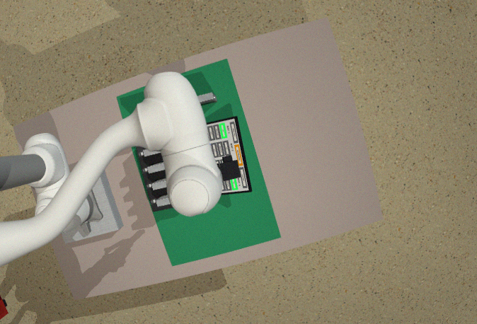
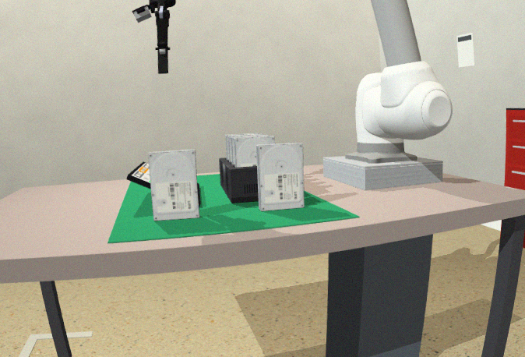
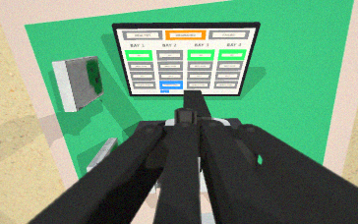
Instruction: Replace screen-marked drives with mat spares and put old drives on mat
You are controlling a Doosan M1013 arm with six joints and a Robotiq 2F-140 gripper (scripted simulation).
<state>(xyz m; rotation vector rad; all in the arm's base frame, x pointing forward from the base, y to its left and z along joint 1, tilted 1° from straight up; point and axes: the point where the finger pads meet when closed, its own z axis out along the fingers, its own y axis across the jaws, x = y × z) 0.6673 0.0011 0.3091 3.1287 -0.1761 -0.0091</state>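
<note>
Hovering high above the level of the dock [image 1: 154, 172] [image 2: 242, 187], I've got my gripper [image 2: 163, 67] [image 3: 192, 104] clenched on itself, fingertips pointing down, and it's empty! Down on the green mat [image 1: 223, 229] [image 2: 137, 229] [image 3: 305, 105], the dock carries 4 drives [image 1: 156, 167] [image 2: 244, 148] in a row, their upper parts showing above its walls. Off to the same side of the dock, 2 spares stand upright on the mat: 1 spare drive [image 1: 207, 97] [image 2: 173, 185] [image 3: 79, 84] towards the screen, the second spare [image 2: 280, 176] [image 3: 104, 154] nearer my base. Beyond the dock, on the side away from my base, the tilted screen [image 1: 229, 153] [image 2: 139, 172] [image 3: 186, 60] glows: green for bays 1, 3 and 4, blue low under bay 2, and orange in the middle box up top!
</note>
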